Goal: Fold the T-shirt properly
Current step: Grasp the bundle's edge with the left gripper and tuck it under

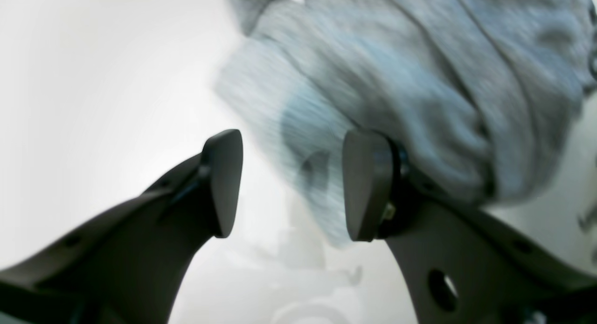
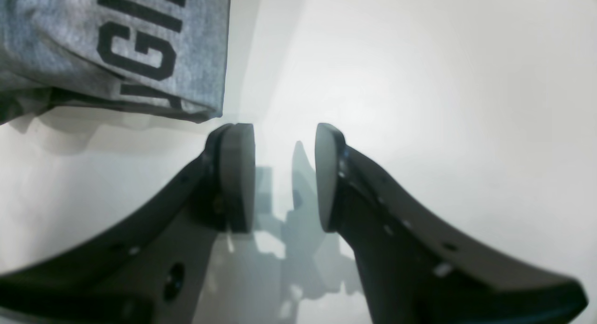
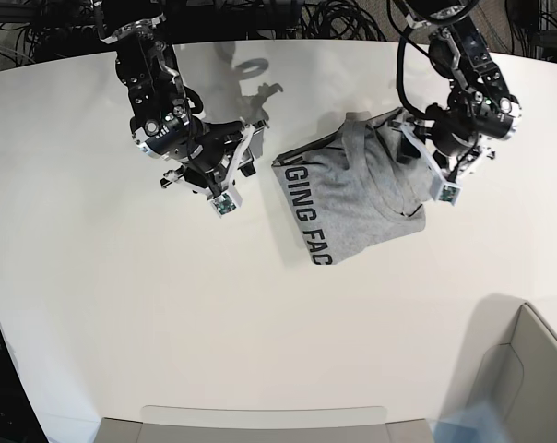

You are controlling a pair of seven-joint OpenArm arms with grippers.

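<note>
While the T-shirt (image 3: 361, 189) lies bunched on the table (image 3: 122, 305), we see the left gripper (image 1: 291, 184) at its edge and the right gripper (image 2: 284, 175) beside it, both partly open, holding nothing.

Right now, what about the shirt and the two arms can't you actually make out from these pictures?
- T-shirt lettering: base view shows only "GING FAC"; folds hide the rest.
- Left wrist view: the cloth is motion-blurred, so whether the left gripper fingers touch it is unclear.
- Right wrist view: the shirt is cut off by the top and left edges.
- Right gripper: its exact height above the table is unclear.
</note>
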